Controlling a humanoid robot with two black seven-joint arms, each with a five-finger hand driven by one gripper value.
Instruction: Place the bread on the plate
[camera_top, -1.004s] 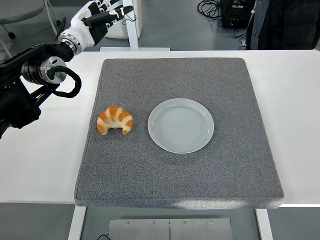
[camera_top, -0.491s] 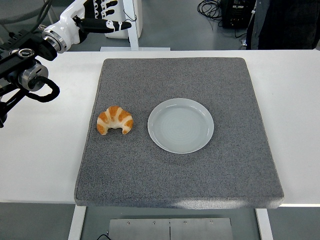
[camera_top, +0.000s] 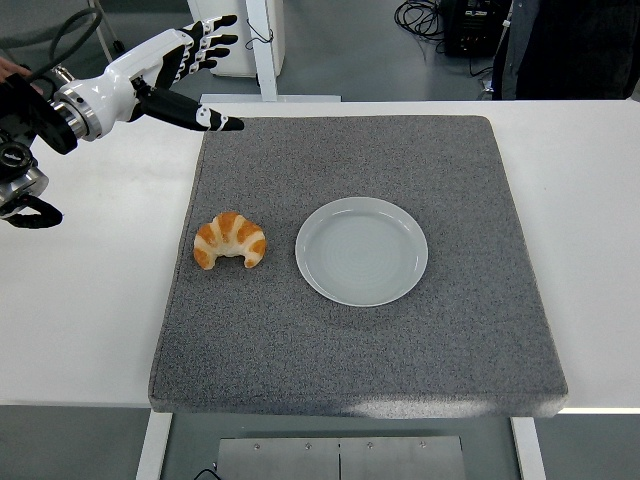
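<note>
Currently the bread (camera_top: 231, 240), a croissant, sits on the grey mat (camera_top: 420, 350) at about 9 o'clock from the plate (camera_top: 362, 250), just beside it but not touching. Its curved back faces 12 o'clock, both tips point toward 6. Plate is pale grey-blue, round, roughly mid-mat, nothing on it.

Left hand (camera_top: 185, 75) is at the mat's 11 o'clock corner, up in the air, fingers spread wide, holding nothing. Thumb (camera_top: 205, 118) stretches out toward 3 o'clock over the mat's far left corner; the other fingers (camera_top: 212, 35) fan up toward 1 o'clock, past the counter's far edge. White forearm runs back to the picture's left edge, black arm joints behind it. Hand is well apart from the bread, at about 11 o'clock from it.

Mat lies flat on the white counter (camera_top: 90, 310), covering most of its middle.

At 1 o'clock, beyond the counter's far edge, part of a person in dark clothing (camera_top: 570, 50) shows, with cables (camera_top: 420, 15) on the floor next to them.
</note>
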